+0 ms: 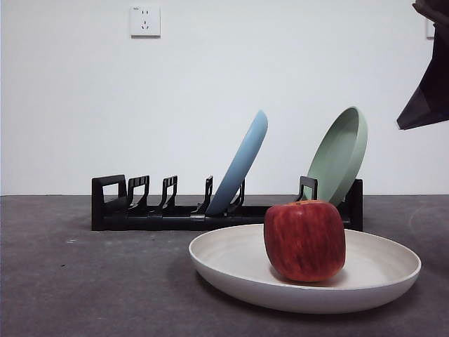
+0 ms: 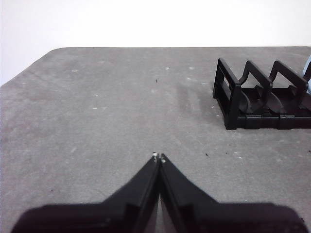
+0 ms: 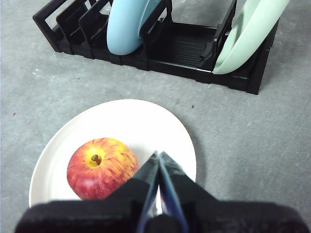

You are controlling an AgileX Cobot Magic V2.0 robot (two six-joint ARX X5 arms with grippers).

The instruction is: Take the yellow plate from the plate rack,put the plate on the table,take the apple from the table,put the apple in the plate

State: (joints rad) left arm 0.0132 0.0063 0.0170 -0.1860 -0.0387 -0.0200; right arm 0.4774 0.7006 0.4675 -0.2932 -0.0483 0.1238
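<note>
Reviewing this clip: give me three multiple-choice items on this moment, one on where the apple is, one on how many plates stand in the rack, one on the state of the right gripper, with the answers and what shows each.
1. Where is the apple?
A. On the bare table
B. In the yellow plate
C. In the plate rack

2. How many plates stand in the plate rack?
A. One
B. Two
C. Three

3. What is the state of the right gripper?
A. Shut, holding nothing
B. Shut on the apple
C. Open around the plate's rim

Answers:
1 B: the apple rests inside the yellow plate, which lies flat on the table.
2 B: only the light blue plate and the pale green plate lean in the slots.
3 A: in the right wrist view its jaws meet at the tips above the plate, beside the apple, with nothing between them.
</note>
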